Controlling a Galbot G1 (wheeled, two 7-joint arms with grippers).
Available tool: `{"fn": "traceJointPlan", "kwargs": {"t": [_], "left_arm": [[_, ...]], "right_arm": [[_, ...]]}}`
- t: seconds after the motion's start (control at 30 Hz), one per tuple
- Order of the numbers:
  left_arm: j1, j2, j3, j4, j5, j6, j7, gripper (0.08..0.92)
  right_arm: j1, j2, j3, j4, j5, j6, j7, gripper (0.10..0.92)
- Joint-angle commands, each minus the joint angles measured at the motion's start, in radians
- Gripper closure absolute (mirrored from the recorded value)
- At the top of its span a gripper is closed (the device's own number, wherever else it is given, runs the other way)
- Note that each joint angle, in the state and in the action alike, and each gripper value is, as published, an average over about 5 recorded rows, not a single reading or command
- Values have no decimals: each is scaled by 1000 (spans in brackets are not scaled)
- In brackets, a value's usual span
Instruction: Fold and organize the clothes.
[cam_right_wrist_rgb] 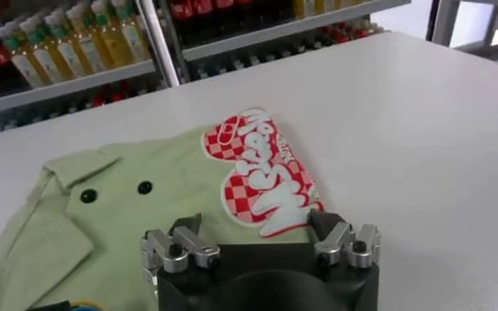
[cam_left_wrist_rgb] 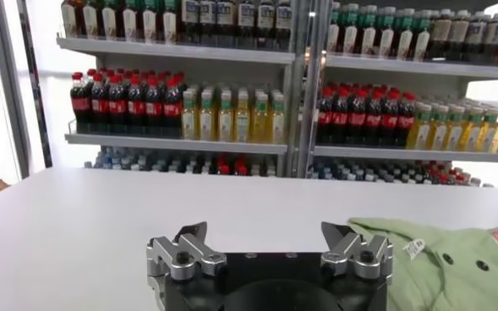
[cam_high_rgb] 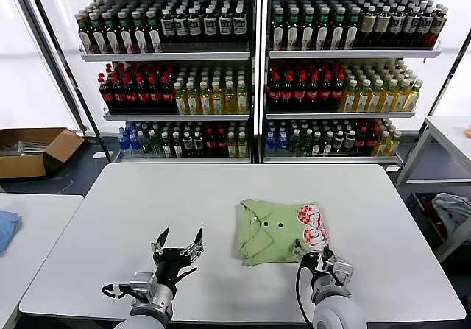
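Observation:
The light green polo shirt (cam_high_rgb: 276,230) lies folded into a compact rectangle on the white table (cam_high_rgb: 184,204), collar toward the left, red-and-white print (cam_high_rgb: 312,224) on its right part. My right gripper (cam_high_rgb: 319,260) hovers open just at the shirt's near right edge; in the right wrist view the shirt (cam_right_wrist_rgb: 147,211) and its print (cam_right_wrist_rgb: 261,177) spread beyond the open gripper (cam_right_wrist_rgb: 257,232), nothing between the fingers. My left gripper (cam_high_rgb: 177,245) stands open over bare table left of the shirt. In the left wrist view that gripper (cam_left_wrist_rgb: 265,237) holds nothing, and the shirt (cam_left_wrist_rgb: 451,262) lies off to one side.
Drink shelves (cam_high_rgb: 250,71) fill the back. A cardboard box (cam_high_rgb: 33,151) sits on the floor at far left. A second table (cam_high_rgb: 29,226) on the left carries a blue cloth (cam_high_rgb: 6,227). A grey-white cloth heap (cam_high_rgb: 452,210) lies at right under another table.

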Motion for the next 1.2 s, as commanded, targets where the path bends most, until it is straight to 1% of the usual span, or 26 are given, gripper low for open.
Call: {"fn": "traceJointPlan", "kwargs": {"t": [0.03, 0.1, 0.17, 0.23, 0.33, 0.4, 0.57, 0.7, 0.83, 0.97, 1.2], "left_arm": [[3, 0, 0, -1, 1, 0, 1, 177], [7, -2, 1, -1, 1, -2, 1, 177], [9, -5, 1, -5, 1, -6, -1, 177], [10, -10, 0, -10, 5, -18, -5, 177], [10, -12, -1, -15, 25, -49, -11, 177], [10, -12, -3, -17, 36, -65, -14, 177], [-2, -25, -7, -20, 38, -94, -18, 177], [-8, -43, -12, -15, 46, -117, -19, 177], [3, -57, -29, -10, 108, -139, -2, 177], [5, -60, -44, -5, 92, -169, -3, 177], [4, -61, -74, -5, 72, -184, -2, 177]], "right_arm": [[-37, -6, 34, 44, 86, -16, 6, 203], [-57, -19, 52, 102, 72, -17, -3, 203], [-83, -39, 77, 162, 22, -12, -24, 203], [-114, -67, 109, 211, -78, 11, -61, 203], [-160, -111, 166, 243, -253, 77, -107, 203], [-182, -135, 210, 249, -310, 120, -116, 203], [-201, -162, 276, 248, -301, 154, -125, 203], [-211, -181, 261, 242, -306, 154, -134, 203], [-202, -209, 239, 230, -296, 152, -132, 203], [-176, -218, 233, 227, -281, 139, -133, 203], [-171, -253, 213, 222, -282, 121, -148, 203]]}}
